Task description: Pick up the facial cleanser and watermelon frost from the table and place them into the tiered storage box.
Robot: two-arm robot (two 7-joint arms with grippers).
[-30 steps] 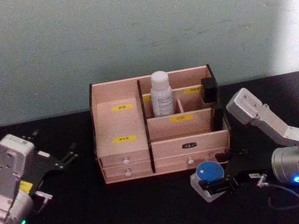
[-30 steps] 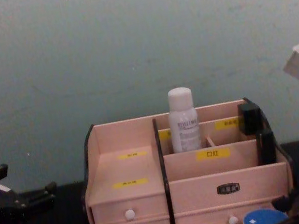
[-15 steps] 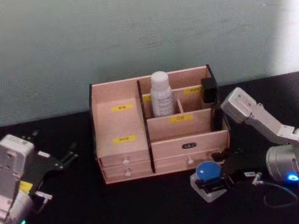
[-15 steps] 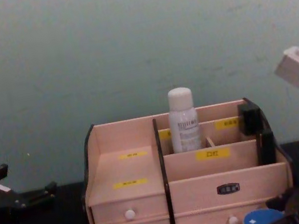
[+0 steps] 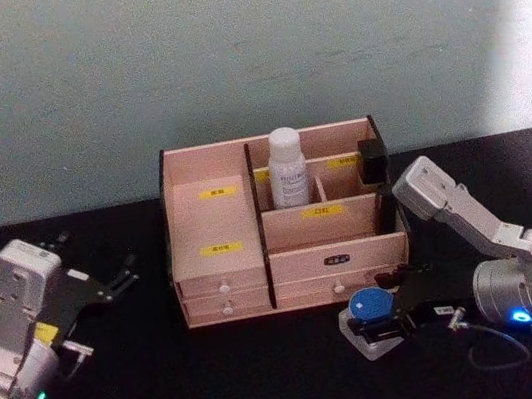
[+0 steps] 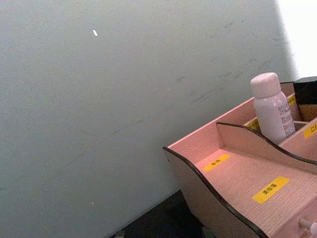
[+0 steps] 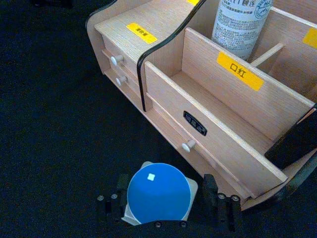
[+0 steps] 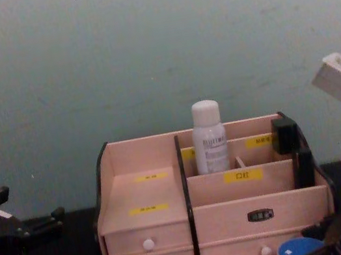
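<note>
The tiered storage box (image 5: 216, 233) stands at the middle of the black table. A white bottle, the facial cleanser (image 5: 287, 166), stands upright in its rear middle compartment (image 7: 237, 22). The watermelon frost (image 5: 368, 303), a small white case with a round blue lid (image 7: 158, 192), sits on the table just in front of the box's right drawers. My right gripper (image 5: 376, 310) is low at the table and open, one finger on each side of the case, close to its sides (image 7: 163, 199). My left gripper (image 5: 95, 272) rests open at the far left.
A black block (image 5: 372, 160) sits at the box's rear right corner. The box's front compartment (image 7: 218, 99) holds a black object at its right end. White-knobbed drawers (image 5: 224, 287) face me. A grey-green wall stands behind. Bare black table (image 5: 225, 388) lies in front of the box.
The right arm has sunk a little and shifted slightly left, bringing its fingers closer around the blue-lidded case. The case, the bottle and the left arm have stayed put.
</note>
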